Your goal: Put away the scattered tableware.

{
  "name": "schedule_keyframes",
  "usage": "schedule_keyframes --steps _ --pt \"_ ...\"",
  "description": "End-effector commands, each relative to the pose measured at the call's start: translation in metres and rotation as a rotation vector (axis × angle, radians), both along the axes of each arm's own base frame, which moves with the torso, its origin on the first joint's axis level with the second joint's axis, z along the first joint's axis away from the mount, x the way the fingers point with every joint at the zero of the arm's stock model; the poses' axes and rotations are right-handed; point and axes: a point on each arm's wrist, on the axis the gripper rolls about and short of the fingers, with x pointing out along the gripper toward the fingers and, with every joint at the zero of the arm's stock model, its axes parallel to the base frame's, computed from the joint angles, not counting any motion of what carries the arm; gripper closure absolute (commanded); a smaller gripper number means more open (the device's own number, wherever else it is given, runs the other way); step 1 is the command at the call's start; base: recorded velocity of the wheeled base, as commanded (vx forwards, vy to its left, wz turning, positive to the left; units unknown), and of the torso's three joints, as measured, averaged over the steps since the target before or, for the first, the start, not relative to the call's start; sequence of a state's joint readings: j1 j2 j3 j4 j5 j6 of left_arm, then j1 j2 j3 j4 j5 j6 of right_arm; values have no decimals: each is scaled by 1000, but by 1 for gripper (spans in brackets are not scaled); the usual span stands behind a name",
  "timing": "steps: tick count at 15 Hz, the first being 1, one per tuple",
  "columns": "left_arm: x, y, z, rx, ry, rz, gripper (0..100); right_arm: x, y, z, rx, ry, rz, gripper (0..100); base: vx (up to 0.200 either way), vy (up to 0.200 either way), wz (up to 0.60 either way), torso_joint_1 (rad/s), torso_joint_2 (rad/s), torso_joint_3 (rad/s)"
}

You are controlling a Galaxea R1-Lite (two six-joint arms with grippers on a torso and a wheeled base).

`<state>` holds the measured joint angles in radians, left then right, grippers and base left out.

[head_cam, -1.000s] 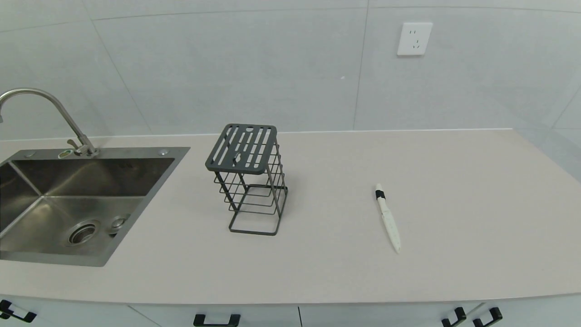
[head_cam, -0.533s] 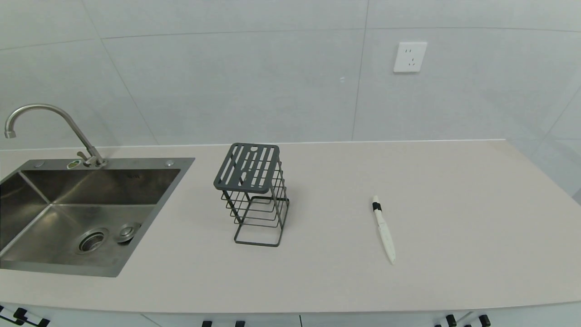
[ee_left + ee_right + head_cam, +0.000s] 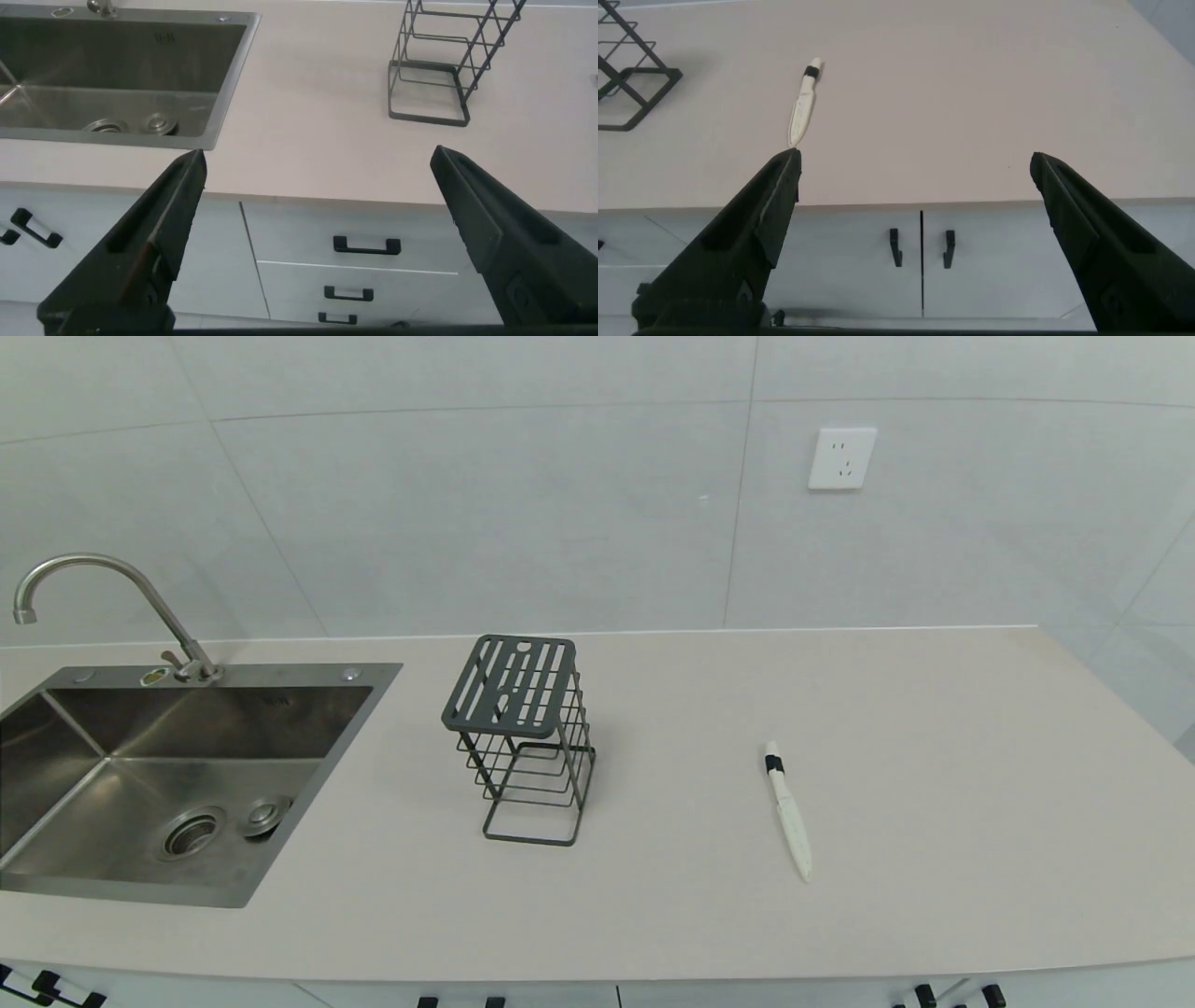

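Desk (image 3: 934,784) surface, pale and flat, carries a dark wire rack (image 3: 523,737) with a slotted top plate, standing upright near the middle. From the rack, the steel sink (image 3: 261,676) sits at 9 o'clock, sunk into the desk, with a curved faucet (image 3: 140,588) at its far rim. A drain (image 3: 191,833) and a small round stopper (image 3: 266,815) lie in the sink's basin. A white wall outlet (image 3: 842,457) is on the tiled wall at about 1 o'clock.

The white knife (image 3: 789,812) lies flat on the desk at about 4 o'clock from the rack, well apart from it and outside it. Its black-banded end points toward 12 o'clock and its tapered tip toward 6 o'clock. Nothing stands between the knife and the rack.

The left pincer (image 3: 318,159) is released, fingers spread wide, in front of the desk edge above black drawer handles (image 3: 366,245). The right pincer (image 3: 913,159) is likewise released, in front of the desk edge and near the knife's tip, above the cabinet door handles (image 3: 895,247).
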<state>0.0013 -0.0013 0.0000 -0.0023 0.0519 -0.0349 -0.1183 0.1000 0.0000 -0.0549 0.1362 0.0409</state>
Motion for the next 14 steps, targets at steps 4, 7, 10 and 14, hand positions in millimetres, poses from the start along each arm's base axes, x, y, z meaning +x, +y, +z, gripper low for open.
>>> schedule_keyframes --steps 4,7,10,14 --pt "0 0 0 0 1 0 0 0 0 0 -3 -1 -1 0 0 0 0 18 -1 14" --pt "0 0 0 0 1 0 0 0 0 0 2 -1 -1 0 0 0 0 212 -4 198" --pt "0 0 0 0 1 0 0 0 0 0 4 -1 -1 0 0 0 0 284 -33 240" --pt "0 0 0 -2 0 0 0 0 0 0 4 -1 -1 0 0 0 0 243 -54 176"
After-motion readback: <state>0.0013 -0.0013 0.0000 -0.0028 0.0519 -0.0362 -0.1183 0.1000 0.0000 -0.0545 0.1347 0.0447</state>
